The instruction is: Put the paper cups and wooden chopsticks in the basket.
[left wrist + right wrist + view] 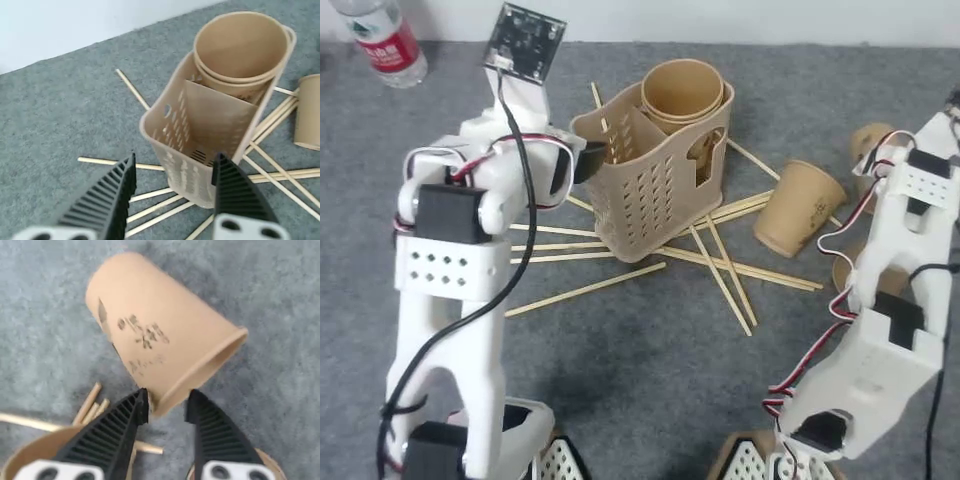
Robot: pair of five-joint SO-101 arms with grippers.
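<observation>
The tan slotted basket (650,205) (167,112) stands mid-table with nested paper cups (682,90) (240,45) in its far compartment. My left gripper (588,160) (175,165) hovers open just beside the basket's near compartment, holding nothing. Wooden chopsticks (585,287) (295,172) lie scattered on the carpet around the basket. A paper cup (798,208) (307,112) lies on its side to the basket's right. Further right, my right gripper (167,397) is part open around the rim of another paper cup (155,330) (868,138), one finger on each side of the wall.
A plastic bottle (385,40) stands at the back left corner. More cup rims (30,457) sit close under the right arm, with a few chopsticks (90,402) beside them. Chopsticks lie on the grey carpet (640,380) in front of the basket.
</observation>
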